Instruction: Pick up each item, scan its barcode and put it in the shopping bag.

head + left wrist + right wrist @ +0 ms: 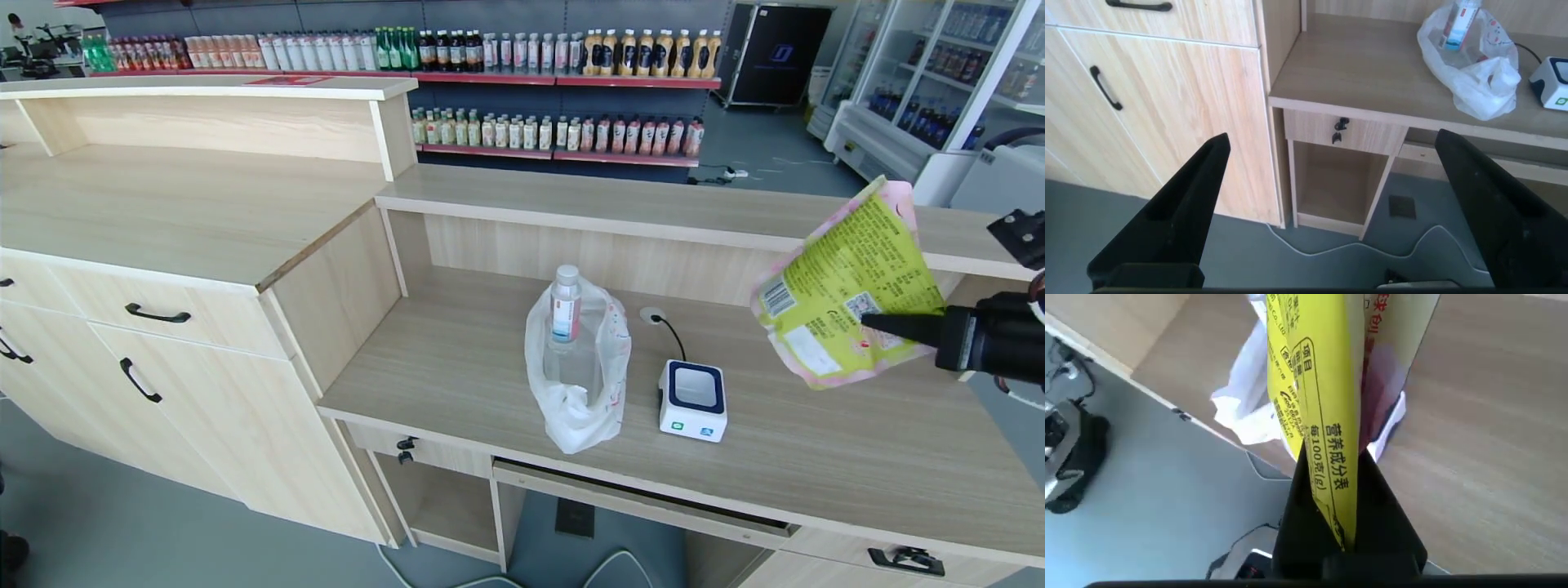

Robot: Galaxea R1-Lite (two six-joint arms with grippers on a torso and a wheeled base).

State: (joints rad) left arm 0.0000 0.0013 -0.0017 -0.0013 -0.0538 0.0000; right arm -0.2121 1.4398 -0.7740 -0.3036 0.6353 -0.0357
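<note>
Pouch (849, 286): pinched between fingers of right gripper (873, 321), held tilted above desk (816, 441), right of scanner (692, 398). Bag (584, 384): on desk, just left of scanner, bottle (565, 310) upright inside. Left gripper (1333, 137): spread, low before desk front.

Pale wood-grain laminate, smooth and matt, is seen on the bench (457, 359). The shopping bag (571, 416) is made of thin, crinkled, translucent white plastic, the bottle (565, 314) of clear plastic. The scanner (692, 400) is cased in glossy white plastic. The pouch (849, 286) is formed of glossy printed film; the right hand (869, 320) is finished matt black.
</note>
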